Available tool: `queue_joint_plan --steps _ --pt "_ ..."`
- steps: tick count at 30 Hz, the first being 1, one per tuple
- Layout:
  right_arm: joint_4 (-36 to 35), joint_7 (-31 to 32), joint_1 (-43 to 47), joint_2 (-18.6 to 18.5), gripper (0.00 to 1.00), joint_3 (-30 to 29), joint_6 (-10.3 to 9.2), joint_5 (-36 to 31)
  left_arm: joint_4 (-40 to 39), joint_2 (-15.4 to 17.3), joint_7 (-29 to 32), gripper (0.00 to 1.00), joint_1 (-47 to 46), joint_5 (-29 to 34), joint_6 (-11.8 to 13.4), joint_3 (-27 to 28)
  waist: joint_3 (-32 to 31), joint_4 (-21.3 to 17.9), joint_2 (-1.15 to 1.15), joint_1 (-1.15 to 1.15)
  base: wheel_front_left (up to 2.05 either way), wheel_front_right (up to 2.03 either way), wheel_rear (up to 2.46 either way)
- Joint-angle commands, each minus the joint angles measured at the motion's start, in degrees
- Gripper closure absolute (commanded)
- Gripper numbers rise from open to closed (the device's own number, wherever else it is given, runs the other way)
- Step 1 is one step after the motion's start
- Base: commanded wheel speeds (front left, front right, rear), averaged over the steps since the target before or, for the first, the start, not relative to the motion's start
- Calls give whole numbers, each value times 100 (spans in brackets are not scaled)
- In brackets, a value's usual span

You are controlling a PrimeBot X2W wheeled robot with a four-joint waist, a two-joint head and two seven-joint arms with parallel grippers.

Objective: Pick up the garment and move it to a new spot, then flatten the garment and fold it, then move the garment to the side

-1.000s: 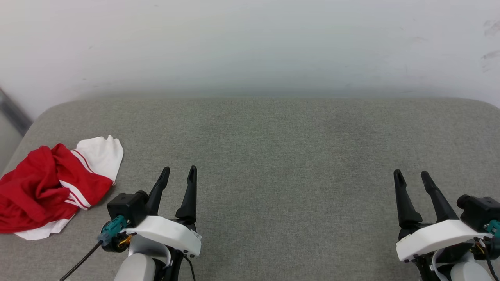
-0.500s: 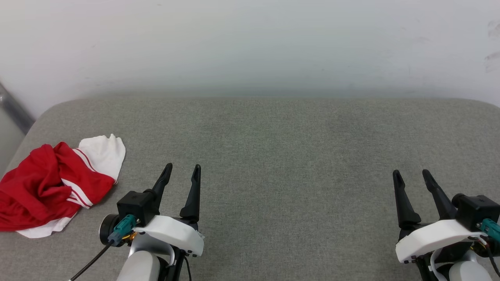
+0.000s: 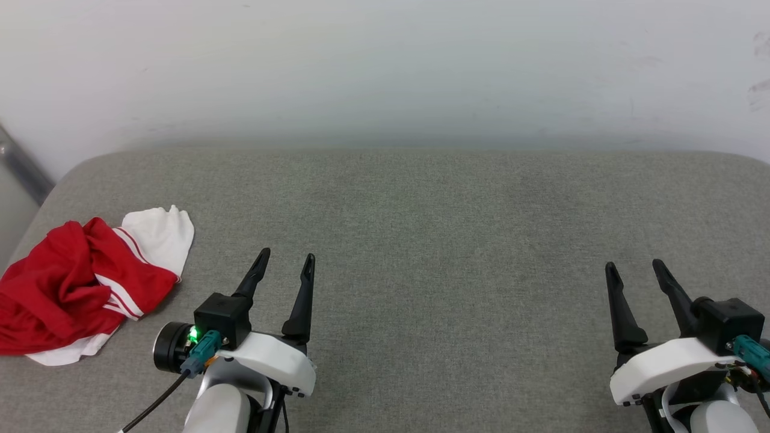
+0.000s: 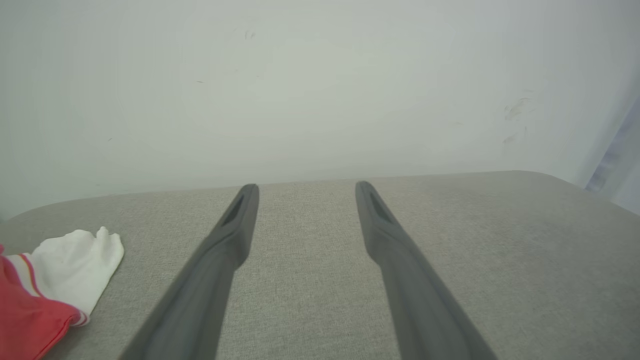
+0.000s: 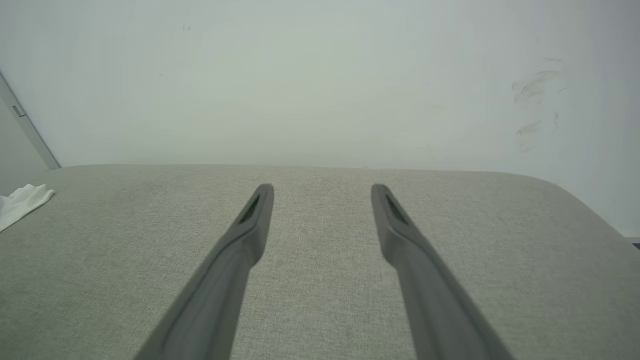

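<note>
The garment lies crumpled at the left end of the grey cushion: red cloth with a white sleeve and red-white stripe trim. Its white sleeve and red edge show in the left wrist view, and a white corner of the garment reaches the right wrist view's left edge. My left gripper hovers open just right of the garment, apart from it, nothing between its fingers. Far to the right my right gripper is open and empty.
The grey fabric cushion has rounded far corners and ends against a pale wall. A grey strip runs down the wall beyond the cushion's left corner. A black cable hangs from my left wrist.
My left gripper has drifted a little to the right and forward, and a green light now shows on its wrist. The right gripper has barely shifted. The garment lies as before.
</note>
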Motion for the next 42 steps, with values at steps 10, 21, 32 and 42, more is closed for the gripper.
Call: queue_joint_plan --steps 10,21,32,42 --pt "11 -57 -48 82 0 -148 -2 189 43 -10 -17 0 -72 41 9 70 1 5 0 0 0 0 0" --pt "-76 -28 -19 113 0 -162 -2 185 91 -11 -16 0 -133 42 63 100 27 159 0 0 0 0 0" --pt "-261 38 -47 122 0 102 -2 157 62 7 -16 0 -256 88 181 352 154 901 0 0 0 0 0" --pt "-410 130 -159 32 0 503 -2 180 -26 15 -16 0 -166 39 241 674 260 1732 0 0 0 0 0"
